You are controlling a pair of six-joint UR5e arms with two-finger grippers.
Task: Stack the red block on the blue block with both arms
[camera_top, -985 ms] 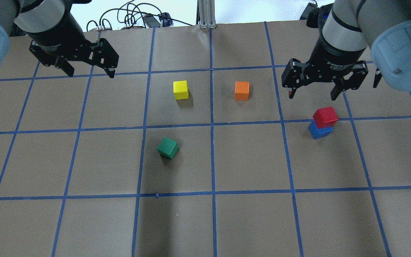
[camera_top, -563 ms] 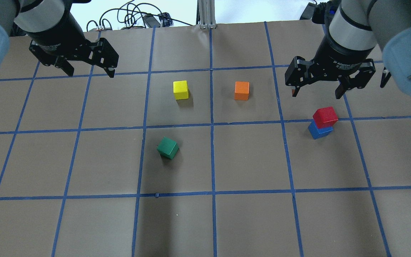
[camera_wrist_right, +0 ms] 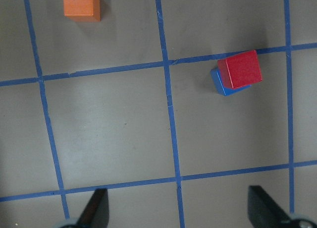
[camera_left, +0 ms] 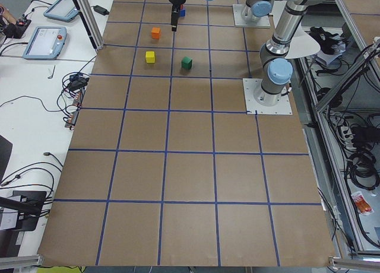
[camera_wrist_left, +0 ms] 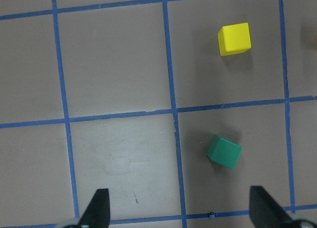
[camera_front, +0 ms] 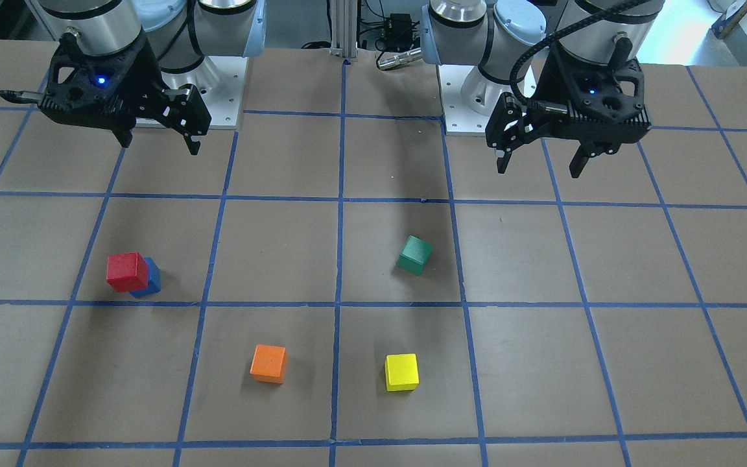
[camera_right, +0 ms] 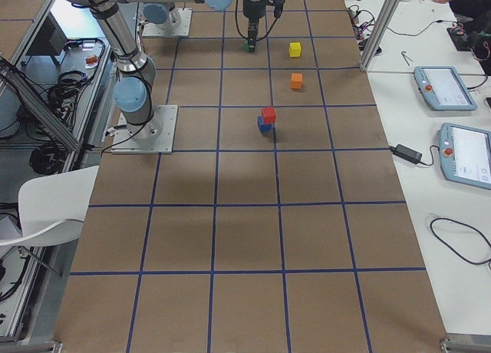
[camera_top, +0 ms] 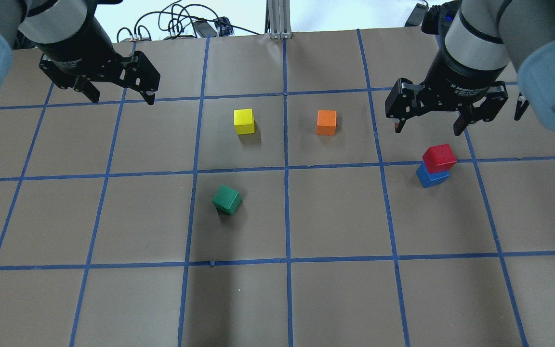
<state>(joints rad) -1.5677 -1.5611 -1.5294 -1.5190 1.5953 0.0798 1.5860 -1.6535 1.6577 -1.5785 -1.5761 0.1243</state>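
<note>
The red block (camera_top: 439,157) rests on top of the blue block (camera_top: 430,178), set a little askew, on the right side of the table. The stack also shows in the front-facing view, red block (camera_front: 126,271) on blue block (camera_front: 152,279), and in the right wrist view, red block (camera_wrist_right: 241,69) on blue block (camera_wrist_right: 218,82). My right gripper (camera_top: 427,128) is open and empty, raised above the table just beyond the stack. My left gripper (camera_top: 123,100) is open and empty, high over the far left of the table.
A yellow cube (camera_top: 244,121) and an orange cube (camera_top: 326,122) sit in the far middle squares. A green cube (camera_top: 227,199) lies turned, nearer the centre. Cables (camera_top: 176,24) lie past the table's far edge.
My right gripper has risen slightly, still open. The stacked blocks and the left arm have not moved.
</note>
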